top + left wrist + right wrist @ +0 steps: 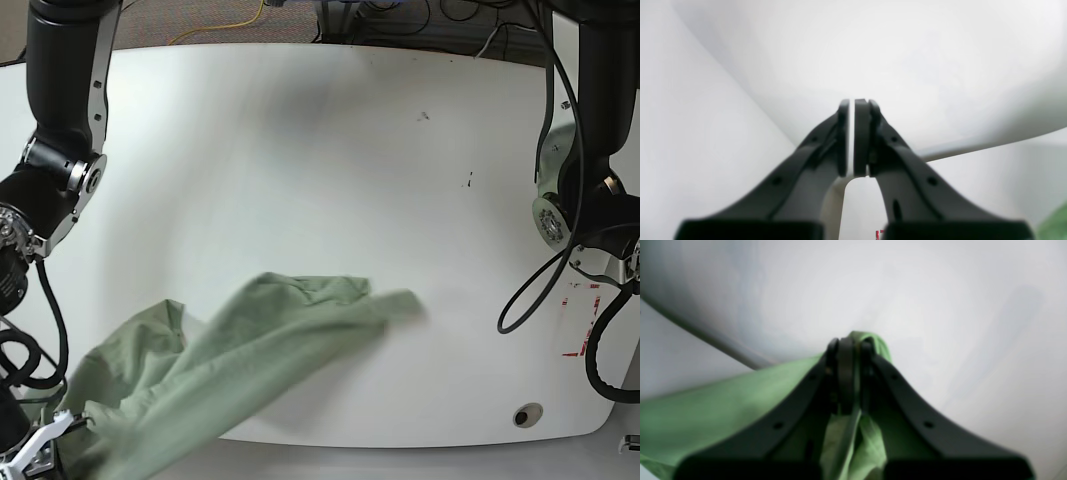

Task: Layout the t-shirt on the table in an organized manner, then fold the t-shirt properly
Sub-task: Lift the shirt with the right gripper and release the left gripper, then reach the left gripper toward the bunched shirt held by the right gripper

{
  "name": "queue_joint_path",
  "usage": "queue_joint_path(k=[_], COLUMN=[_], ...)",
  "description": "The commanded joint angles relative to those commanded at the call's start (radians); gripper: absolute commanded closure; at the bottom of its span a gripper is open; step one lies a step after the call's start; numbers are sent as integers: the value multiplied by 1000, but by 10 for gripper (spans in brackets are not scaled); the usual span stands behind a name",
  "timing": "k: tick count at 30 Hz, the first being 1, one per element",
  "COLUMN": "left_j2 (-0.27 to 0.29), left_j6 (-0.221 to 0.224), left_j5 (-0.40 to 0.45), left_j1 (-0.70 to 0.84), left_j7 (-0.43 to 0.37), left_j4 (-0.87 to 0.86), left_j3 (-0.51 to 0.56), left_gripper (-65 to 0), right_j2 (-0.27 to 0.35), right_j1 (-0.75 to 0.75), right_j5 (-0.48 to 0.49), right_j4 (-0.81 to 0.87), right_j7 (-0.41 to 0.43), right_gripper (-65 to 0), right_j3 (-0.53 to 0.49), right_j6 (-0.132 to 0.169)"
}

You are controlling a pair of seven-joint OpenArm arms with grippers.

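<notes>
Your right gripper [849, 350] is clamped on a bunched fold of the pale sage-green soft-fabric t-shirt [706, 406], with cloth pinched between its black fingers [845, 373] and more hanging down behind them. From that grasp the fabric stretches away to the left of the right wrist view as a taut band.

Your left gripper [851, 106] holds nothing; its dark pads [861, 133] stand nearly together with only a thin sliver of light between them, over bare white surface.

In the base view, the t-shirt [250, 350] lies rumpled and partly blurred across the near left part of the large glossy white table [300, 150], one end reaching toward the middle, the other trailing to the lower left corner. A round grey grommet hole [526, 414] sits near the front right edge, with red tape marks [580, 320] beside the left arm.
</notes>
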Motion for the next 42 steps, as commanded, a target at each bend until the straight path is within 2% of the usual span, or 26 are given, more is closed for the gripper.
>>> queue_joint_path(k=[3, 10, 16, 19, 22, 27, 31, 35, 40, 42], left_j2=[0, 2, 5, 35, 40, 38, -6, -15, -12, 8], left_j6=[0, 0, 0, 0, 0, 0, 0, 0, 0, 0], left_j5=[0, -2, -2, -2, -2, 2, 0, 0, 0, 0], left_j1=[52, 232, 405, 480, 585, 704, 822, 902, 988, 1000], left_j7=[0, -2, -8, -8, -9, -48, -71, -97, -124, -126], left_j4=[0, 0, 11, 11, 12, 11, 11, 6, 6, 5], left_j3=[0, -2, -44, -74, -137, -213, -253, -321, -330, -319], left_gripper=[0, 0, 0, 0, 0, 0, 0, 0, 0, 0], right_j2=[-5, -8, -52, -68, -107, -144, -215, -270, -325, -338], right_j1=[-83, -242, -313, -324, -344, -370, -451, -537, -612, -631], right_j5=[23, 80, 94, 95, 95, 86, 86, 84, 83, 83], right_j4=[37, 94, 132, 132, 132, 132, 153, 155, 164, 169], right_j7=[0, 0, -8, -23, -26, -26, -26, -26, -25, -25], right_gripper=[0, 0, 0, 0, 0, 0, 0, 0, 0, 0], right_j3=[38, 48, 43, 40, 37, -54, -69, -109, -127, -126], right_j6=[0, -9, -9, -6, -6, -9, -9, -9, -9, -9])
